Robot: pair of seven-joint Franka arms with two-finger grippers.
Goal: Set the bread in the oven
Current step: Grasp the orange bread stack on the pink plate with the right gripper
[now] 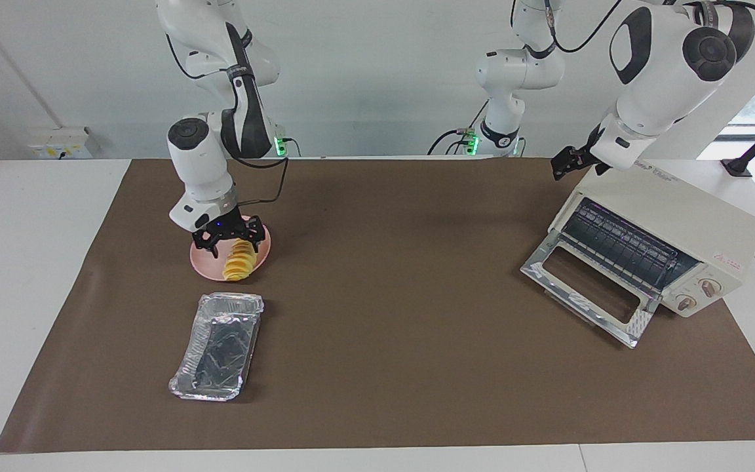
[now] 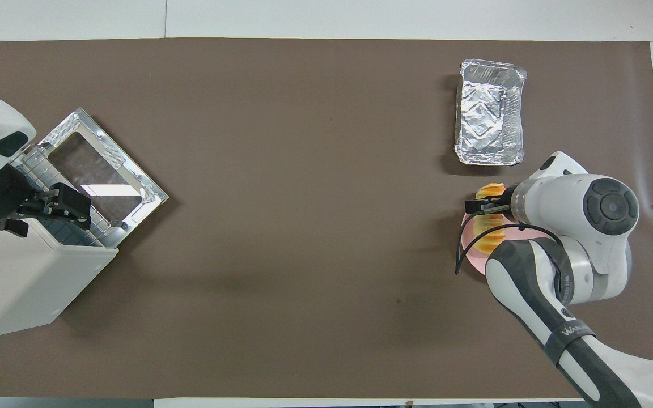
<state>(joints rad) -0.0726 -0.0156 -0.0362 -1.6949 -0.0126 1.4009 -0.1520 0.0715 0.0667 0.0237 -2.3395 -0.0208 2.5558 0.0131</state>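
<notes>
1. The facing view looks from a high point across the table toward the robots — both arm bases and the pale wall fill its top edge, and the whole brown mat (image 1: 390,367) lies below them.
2. The overhead view looks steeply down from above the robots' own end, facing forward; the arms enter from its left edge and lower right corner.
3. Both stand well back, taking in nearly the full mat.
4. They share the mat, the oven (image 1: 666,242) (image 2: 26,283), the foil tray (image 1: 220,347) (image 2: 491,113) and the pink plate (image 1: 202,262) — each half a turn about.
</notes>
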